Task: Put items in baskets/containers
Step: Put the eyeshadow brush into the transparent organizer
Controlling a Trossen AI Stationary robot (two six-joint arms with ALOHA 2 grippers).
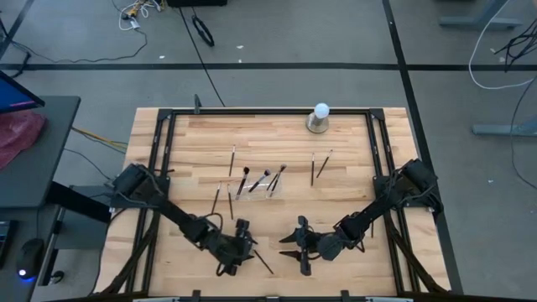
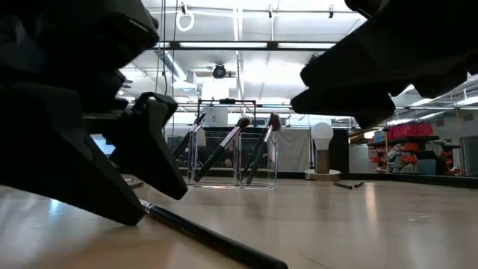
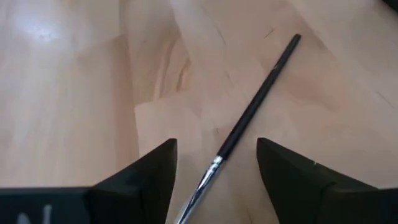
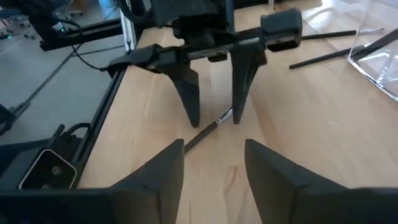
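A thin dark brush (image 3: 255, 106) with a silvery ferrule lies flat on the wooden table near its front edge (image 1: 262, 260). My left gripper (image 1: 242, 243) points down over the brush, open, one finger on each side of the ferrule end (image 3: 214, 146); the right wrist view shows its fingertips (image 4: 239, 115) down at the table beside the brush (image 4: 205, 132). My right gripper (image 1: 299, 245) is open and empty just to the right, facing the left gripper. The clear holder (image 1: 252, 191) stands mid-table with several brushes leaning in it (image 2: 231, 161).
Loose brushes lie left of the holder (image 1: 216, 198), behind it (image 1: 232, 159) and to its right (image 1: 317, 166). A white light bulb on a grey base (image 1: 320, 111) stands at the far edge. A dark frame (image 1: 159, 151) borders the table.
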